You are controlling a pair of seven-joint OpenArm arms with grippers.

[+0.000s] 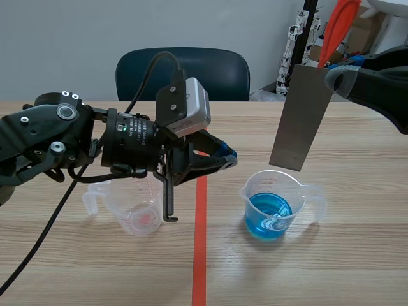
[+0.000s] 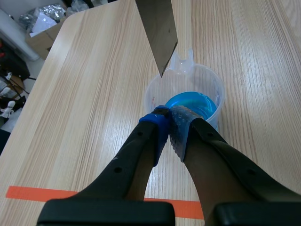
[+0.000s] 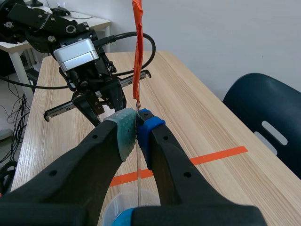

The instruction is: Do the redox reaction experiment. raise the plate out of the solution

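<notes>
A grey metal plate [image 1: 299,118] hangs upright, its lower edge just above the rim of the clear beaker [image 1: 275,204] of blue solution [image 1: 268,217]. My right gripper [image 1: 331,78] is shut on the plate's top end, where an orange strip [image 1: 338,25] sticks up. In the right wrist view the plate [image 3: 138,181] shows edge-on between the pads of my right gripper [image 3: 136,125]. My left gripper [image 1: 231,155] is shut on nothing, left of the beaker. In the left wrist view my left gripper [image 2: 170,117] points at the beaker [image 2: 155,92], with the plate [image 2: 160,33] above it.
An empty clear measuring cup [image 1: 131,207] stands under the left arm, left of the orange-red tape line. A dark blue chair [image 1: 185,73] is behind the table's far edge. Boxes and clutter fill the back right corner.
</notes>
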